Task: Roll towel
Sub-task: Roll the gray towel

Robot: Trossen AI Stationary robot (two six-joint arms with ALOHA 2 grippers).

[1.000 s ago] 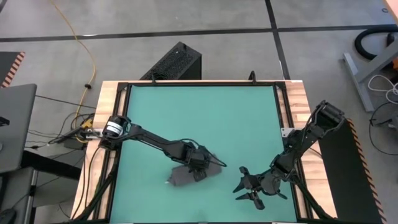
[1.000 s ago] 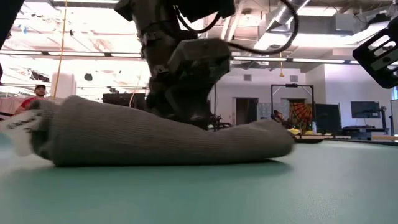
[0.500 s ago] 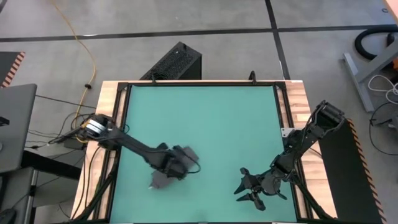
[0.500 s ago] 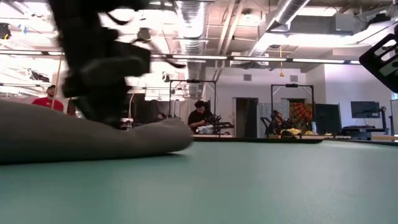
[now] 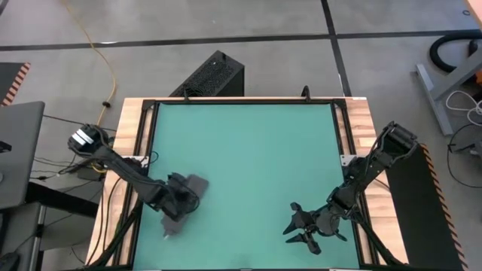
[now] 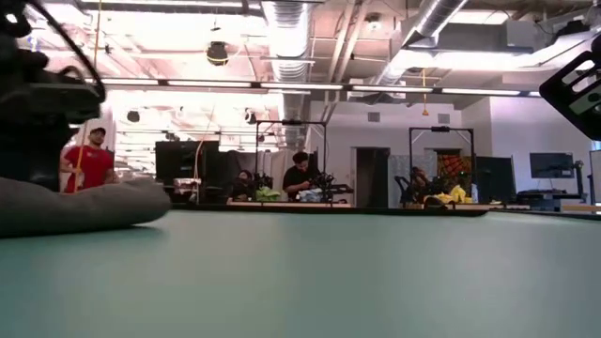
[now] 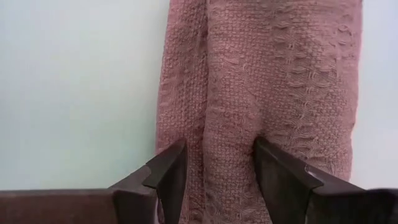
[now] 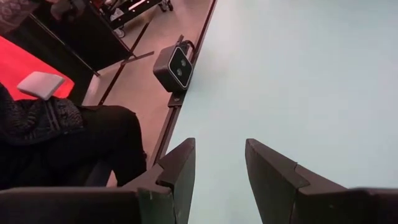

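The towel (image 5: 194,186), a dark grey rolled-up bundle, lies on the green mat (image 5: 248,150) near the mat's left edge, slanting from far to near. In the low view the towel (image 6: 75,202) rests on the mat at the far left. My left gripper (image 5: 179,205) stands over it, pointing steeply down, part open on the cloth. In its wrist view the towel (image 7: 267,74) runs away from the left gripper (image 7: 217,149). My right gripper (image 5: 297,224) waits open above the mat's near right part, with nothing between its fingers (image 8: 180,162). My left gripper straddles a ridge of the towel's rolled cloth (image 7: 227,134) with its two fingers, which come from above and lie across the roll. One finger (image 7: 171,165) sits in a crease of the roll; the other (image 7: 273,165) dents its top. The towel lies on the mat.
A small camera (image 8: 176,67) sits at the mat's near edge, and a person in dark clothes (image 8: 56,130) is just beyond it. A black box (image 5: 215,75) stands behind the table. The mat's middle and far half lie bare.
My left gripper has gone toward the table's left edge, rolling its wrist as it went. The rolled towel has slid along the mat with it and turned from lying roughly left to right to slanting far to near.
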